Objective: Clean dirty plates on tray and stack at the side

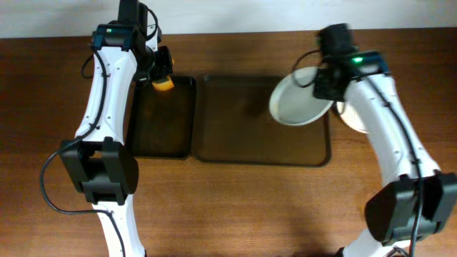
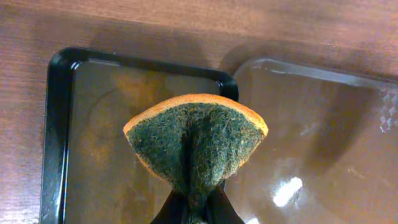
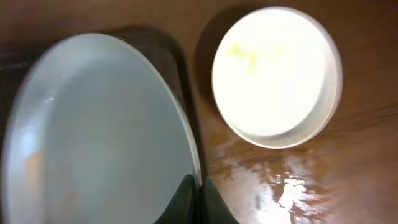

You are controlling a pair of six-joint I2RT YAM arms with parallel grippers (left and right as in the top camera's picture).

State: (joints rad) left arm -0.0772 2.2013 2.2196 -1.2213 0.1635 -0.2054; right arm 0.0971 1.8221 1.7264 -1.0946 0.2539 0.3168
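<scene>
My right gripper [image 1: 330,80] is shut on the rim of a white plate [image 1: 300,100] and holds it tilted above the right end of the large dark tray [image 1: 243,143]. In the right wrist view the jaws [image 3: 198,193] pinch this plate [image 3: 99,124], which has a faint orange smear at its left. A plain white plate [image 3: 277,74] lies on the table right of the tray, partly hidden by the arm in the overhead view [image 1: 353,120]. I cannot tell whether it is a stack. My left gripper [image 1: 158,71] is shut on a folded orange-and-green sponge [image 2: 196,140].
A narrower black tray [image 1: 161,121] lies left of the large tray; the sponge hangs above its far right corner [image 2: 56,124]. The large tray's rim [image 2: 298,68] shows next to it. Bare wooden table lies in front and to both sides.
</scene>
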